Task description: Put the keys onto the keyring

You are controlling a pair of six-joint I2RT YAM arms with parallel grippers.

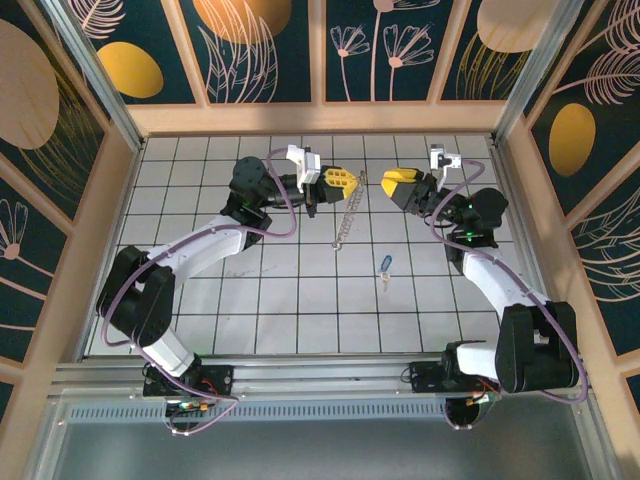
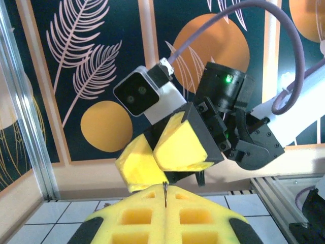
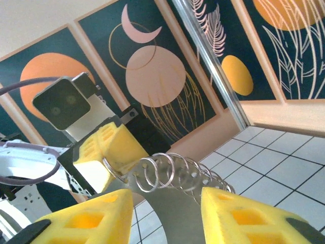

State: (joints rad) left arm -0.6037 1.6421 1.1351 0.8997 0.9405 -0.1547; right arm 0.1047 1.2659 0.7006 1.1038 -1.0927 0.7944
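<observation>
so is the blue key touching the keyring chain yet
Apart. The top external view shows the blue key lying on the tiled table, with a clear strip of bare tile between it and the keyring.

Left arm (image 1: 205, 245): white link shells, black joint housings, black base block. Right arm (image 1: 490, 275): identical finish. Cabling: one lavender cable (image 2: 299, 56) looping along each arm. Wrist end: yellow fingers (image 2: 213, 211) with square recesses, on black mounts; white wrist camera (image 2: 144, 94) with black twin-lens face; green indicator light (image 2: 227, 78) on black motor housing.
</observation>
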